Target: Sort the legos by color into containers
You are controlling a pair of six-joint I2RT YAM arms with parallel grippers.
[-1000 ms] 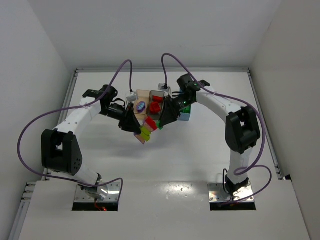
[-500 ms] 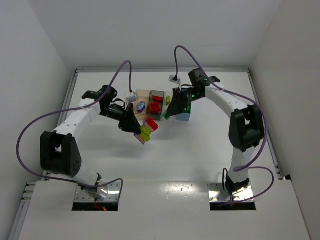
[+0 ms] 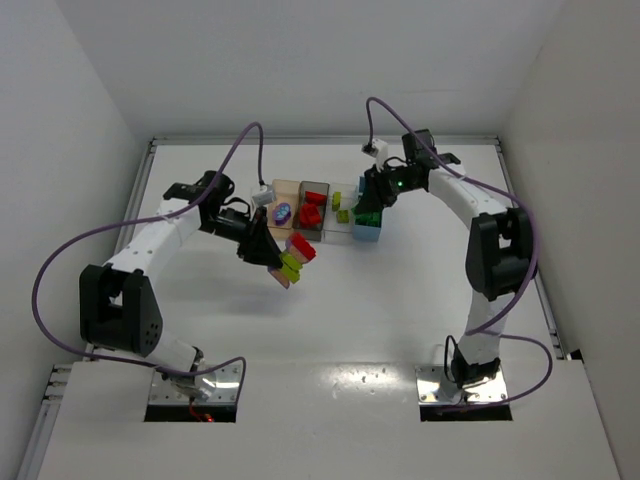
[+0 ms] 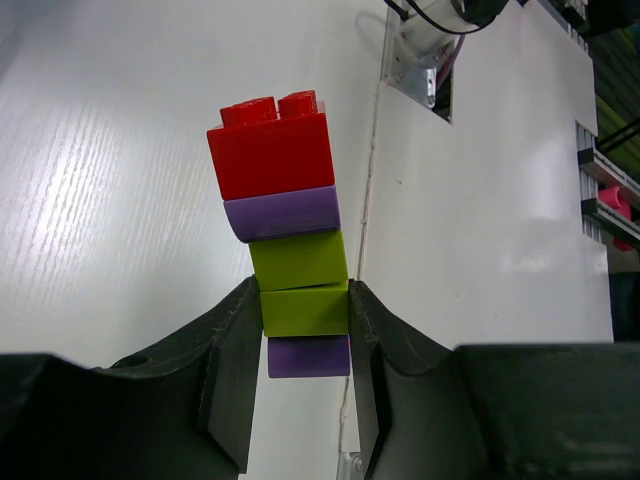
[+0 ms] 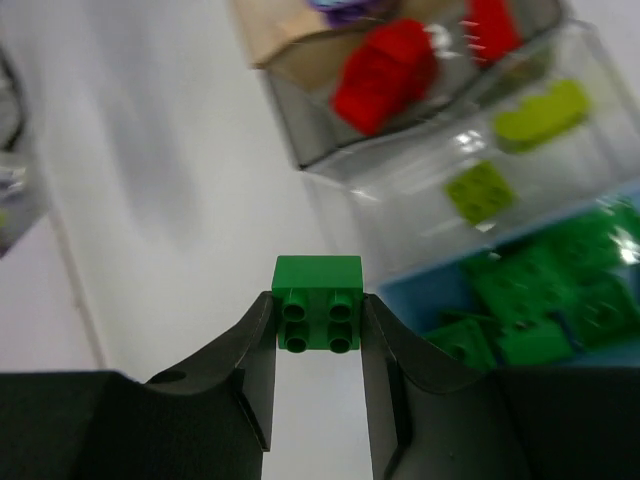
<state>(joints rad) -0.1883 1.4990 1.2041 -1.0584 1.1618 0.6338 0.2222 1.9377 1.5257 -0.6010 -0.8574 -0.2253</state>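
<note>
From above, the right gripper point(image 3: 362, 207)'s catch is lost among the 4 small bins point(image 3: 318, 186); its wrist view shows it pinching 1 dark green studded plastic brick point(image 5: 318, 275) beside the light blue plastic bin point(image 5: 420, 285). The left gripper point(image 4: 305, 310) clamps a red-purple-lime brick stack point(image 4: 285, 200) off the table nearby, its lowest purple piece half hidden

No readable text, labels, brands or numbers anywhere in my views, bricks and bins included.
</note>
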